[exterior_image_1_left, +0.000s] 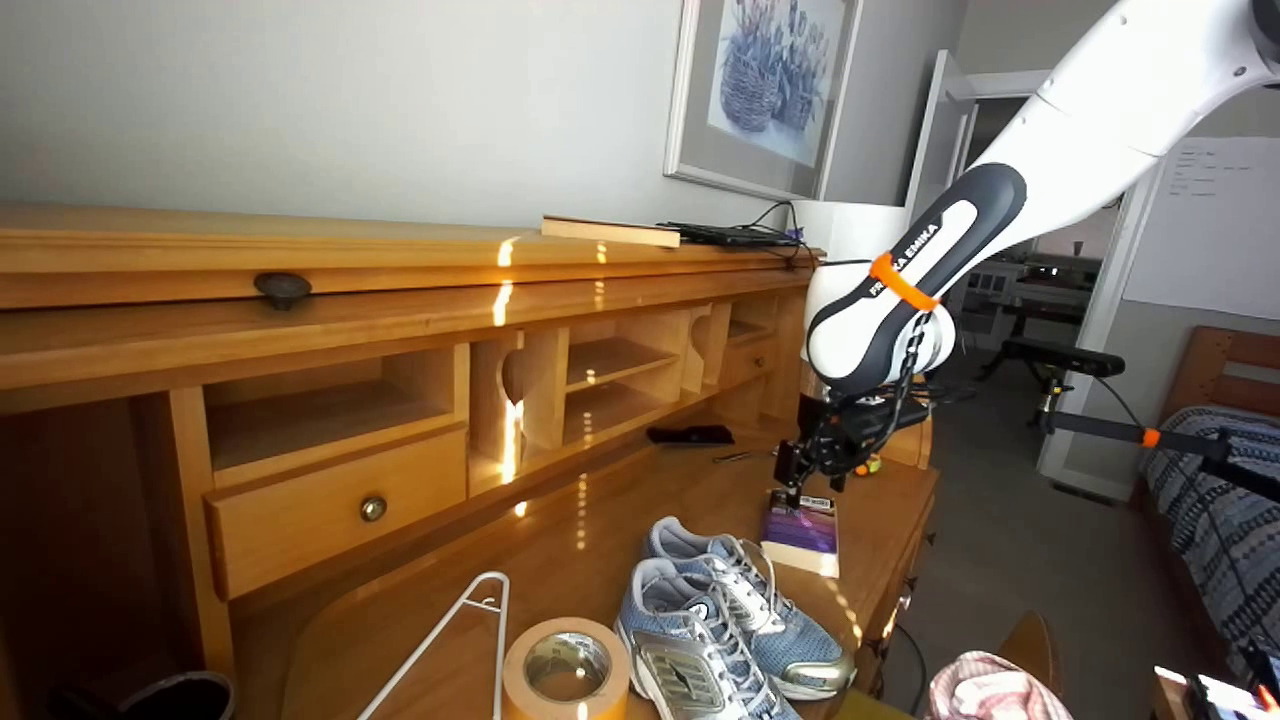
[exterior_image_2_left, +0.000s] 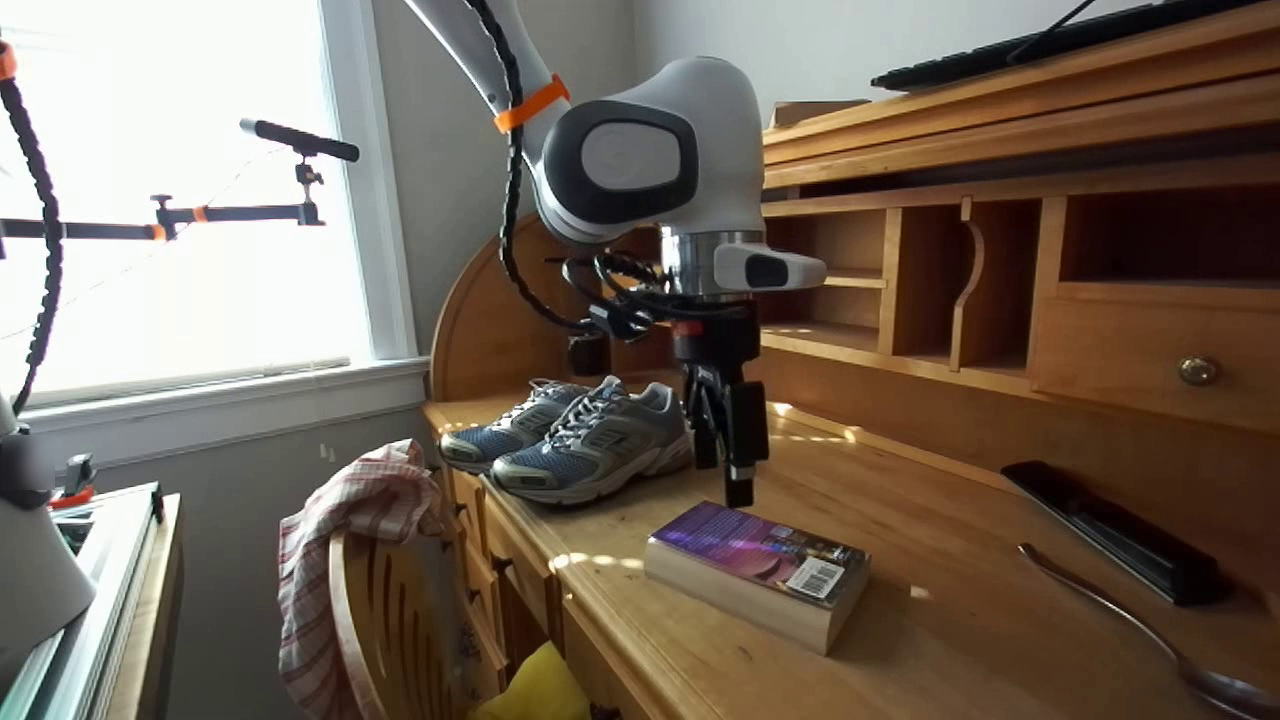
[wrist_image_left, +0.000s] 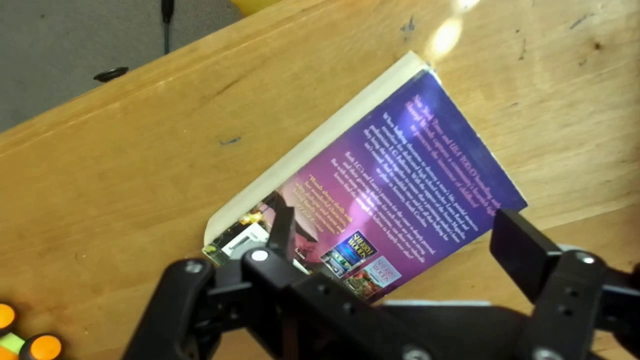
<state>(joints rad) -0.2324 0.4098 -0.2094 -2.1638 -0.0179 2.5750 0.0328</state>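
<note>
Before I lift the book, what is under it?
The book lies on the desk. The spot beneath is covered; I cannot see whether anything thin is there.

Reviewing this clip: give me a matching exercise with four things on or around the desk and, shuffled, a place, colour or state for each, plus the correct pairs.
1. book
2. shoes
3. checked cloth
4. end effector

A. draped over the chair
B. open, holding nothing
C. mostly purple upper face
D. blue and grey

Pairs: 1-C, 2-D, 3-A, 4-B
</note>
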